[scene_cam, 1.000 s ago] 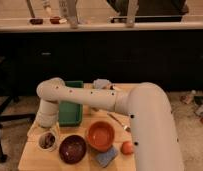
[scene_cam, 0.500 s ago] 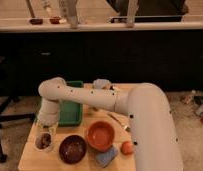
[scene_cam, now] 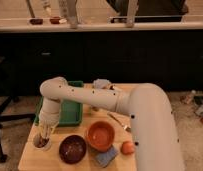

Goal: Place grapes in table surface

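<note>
The grapes [scene_cam: 40, 144] show as a dark clump in a small white cup [scene_cam: 35, 145] at the front left of the light wooden table surface [scene_cam: 30, 159]. My gripper [scene_cam: 43, 136] points down at a slant onto the cup and covers much of the grapes. The white arm [scene_cam: 95, 97] arches in from the right, above the green tray.
A green tray [scene_cam: 71, 111] lies at the back left. A dark maroon bowl [scene_cam: 72, 148], an orange bowl [scene_cam: 101, 135], a blue sponge [scene_cam: 106, 156] and an orange-red fruit [scene_cam: 127, 147] sit along the front. A utensil [scene_cam: 117, 123] lies mid-table. A dark counter stands behind.
My gripper has come down a little over the white cup and now hides more of the dark clump. The cup has shifted a little to the left; everything else on the table stays in place.
</note>
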You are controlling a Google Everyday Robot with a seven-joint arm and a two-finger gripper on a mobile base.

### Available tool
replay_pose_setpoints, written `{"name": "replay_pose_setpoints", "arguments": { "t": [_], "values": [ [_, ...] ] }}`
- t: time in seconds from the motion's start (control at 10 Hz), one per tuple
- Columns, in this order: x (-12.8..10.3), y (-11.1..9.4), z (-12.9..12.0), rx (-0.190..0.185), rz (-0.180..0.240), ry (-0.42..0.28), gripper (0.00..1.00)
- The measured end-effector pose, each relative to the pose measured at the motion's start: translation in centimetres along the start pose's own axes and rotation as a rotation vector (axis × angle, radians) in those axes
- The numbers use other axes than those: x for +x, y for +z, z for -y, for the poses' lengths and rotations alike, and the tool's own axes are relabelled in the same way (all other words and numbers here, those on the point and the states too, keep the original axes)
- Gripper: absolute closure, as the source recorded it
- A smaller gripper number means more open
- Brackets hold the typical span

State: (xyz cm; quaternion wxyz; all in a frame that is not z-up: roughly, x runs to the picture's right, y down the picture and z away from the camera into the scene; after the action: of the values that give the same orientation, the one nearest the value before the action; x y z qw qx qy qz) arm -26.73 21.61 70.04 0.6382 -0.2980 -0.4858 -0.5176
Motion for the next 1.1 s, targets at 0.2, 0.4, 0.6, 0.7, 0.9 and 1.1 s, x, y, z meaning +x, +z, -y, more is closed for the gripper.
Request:
{"name": "replay_pose_setpoints", "arguments": {
  "t": [0.2, 0.4, 0.6, 0.7, 0.9, 1.1],
  "values": [
    [-0.1, -0.3, 0.0, 0.000, -0.005, -0.002, 1.00],
    [-0.2, -0.8, 0.4, -0.004, -0.015, -0.006, 1.00],
    [-0.5, -1.4, 1.6, -0.016, -0.029, -0.019, 1.00],
    [-0.7, -1.5, 2.2, -0.022, -0.034, -0.029, 1.00],
    [-0.9, -2.4, 3.3, -0.031, -0.057, -0.040, 1.00],
    [-0.9, -3.3, 4.4, -0.035, -0.097, -0.026, 1.00]
  ]
}}
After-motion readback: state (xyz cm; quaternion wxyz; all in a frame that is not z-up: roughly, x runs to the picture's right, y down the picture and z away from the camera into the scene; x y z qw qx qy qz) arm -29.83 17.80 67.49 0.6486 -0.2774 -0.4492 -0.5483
